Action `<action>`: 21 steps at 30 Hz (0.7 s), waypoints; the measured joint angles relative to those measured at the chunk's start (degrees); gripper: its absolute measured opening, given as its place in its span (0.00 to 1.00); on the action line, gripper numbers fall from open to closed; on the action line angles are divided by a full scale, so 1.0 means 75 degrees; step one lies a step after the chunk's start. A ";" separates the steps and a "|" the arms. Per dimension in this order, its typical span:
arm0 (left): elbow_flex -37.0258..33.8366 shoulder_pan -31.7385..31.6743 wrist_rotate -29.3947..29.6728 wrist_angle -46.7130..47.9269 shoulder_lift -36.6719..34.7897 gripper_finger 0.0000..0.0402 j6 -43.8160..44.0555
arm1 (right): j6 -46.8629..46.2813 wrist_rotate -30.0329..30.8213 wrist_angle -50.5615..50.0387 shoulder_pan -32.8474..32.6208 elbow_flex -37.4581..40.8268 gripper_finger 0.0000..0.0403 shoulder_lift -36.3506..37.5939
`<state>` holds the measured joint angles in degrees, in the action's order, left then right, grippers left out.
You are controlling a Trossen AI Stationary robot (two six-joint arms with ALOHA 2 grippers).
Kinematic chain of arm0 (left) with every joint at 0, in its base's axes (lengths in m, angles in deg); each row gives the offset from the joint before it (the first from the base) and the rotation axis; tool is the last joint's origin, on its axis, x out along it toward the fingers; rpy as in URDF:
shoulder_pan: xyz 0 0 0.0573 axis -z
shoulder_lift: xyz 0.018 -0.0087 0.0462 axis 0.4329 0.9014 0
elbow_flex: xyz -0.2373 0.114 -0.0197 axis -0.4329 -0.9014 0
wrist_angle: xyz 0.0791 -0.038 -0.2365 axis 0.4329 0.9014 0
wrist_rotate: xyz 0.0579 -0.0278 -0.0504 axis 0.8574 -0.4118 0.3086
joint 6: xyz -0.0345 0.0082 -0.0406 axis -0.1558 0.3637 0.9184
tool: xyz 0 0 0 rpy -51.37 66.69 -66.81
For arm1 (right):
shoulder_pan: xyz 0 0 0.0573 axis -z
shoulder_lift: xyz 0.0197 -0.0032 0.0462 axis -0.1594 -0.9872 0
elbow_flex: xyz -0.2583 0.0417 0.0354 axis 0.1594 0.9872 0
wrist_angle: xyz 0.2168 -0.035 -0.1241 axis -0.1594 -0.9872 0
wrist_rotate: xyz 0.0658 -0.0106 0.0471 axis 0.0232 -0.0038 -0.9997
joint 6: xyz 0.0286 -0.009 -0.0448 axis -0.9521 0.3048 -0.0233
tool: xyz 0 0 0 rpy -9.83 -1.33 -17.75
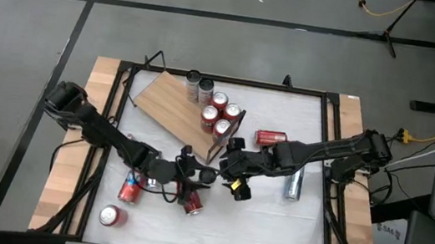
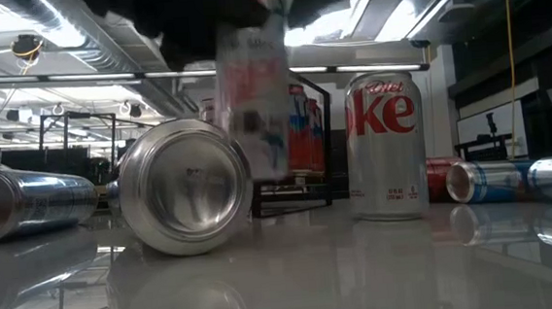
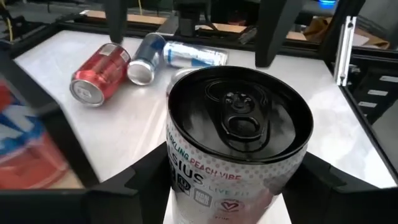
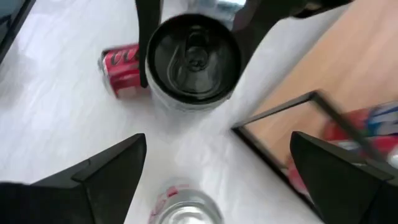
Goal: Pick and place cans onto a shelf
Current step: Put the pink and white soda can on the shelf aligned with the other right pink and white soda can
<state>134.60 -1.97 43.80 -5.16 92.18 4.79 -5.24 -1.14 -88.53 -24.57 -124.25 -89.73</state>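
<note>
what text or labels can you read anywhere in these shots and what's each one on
"oke": red letters on the upright silver can in the low view, start of the word cut off.
"KLING", "PEACH VIBE", "SIUS", "LIVE FIT": on the black-topped can between the left gripper's fingers; first letters hidden.
Small print low on the silver can, the badges on the held can, and the red cans' lettering: too small or blurred to read.

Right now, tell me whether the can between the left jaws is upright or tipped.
Upright: the can shows its black top with the pull tab facing up, and the left gripper has a finger on each side.

Bright overhead light — glossy table (image 2: 362, 265), motion blur.
</note>
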 joint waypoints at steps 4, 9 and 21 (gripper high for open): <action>0.0004 -0.0006 -0.0035 0.0926 -0.1030 0.57 -0.0005 | 0.0001 0.0282 -0.0579 0.0000 -0.0636 0.97 0.0000; 0.0004 -0.0191 -0.0008 0.2331 -0.2507 0.58 -0.0336 | 0.0290 0.0741 -0.1151 0.0006 -0.1342 0.97 -0.0009; 0.0003 -0.2303 -0.0426 0.4663 -0.5853 0.58 -0.1909 | 0.0723 0.0861 -0.1549 0.0389 -0.2459 0.97 -0.0009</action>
<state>134.63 -19.24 40.60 29.81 48.28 -9.52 0.18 5.32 -100.15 -21.66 -142.69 -89.79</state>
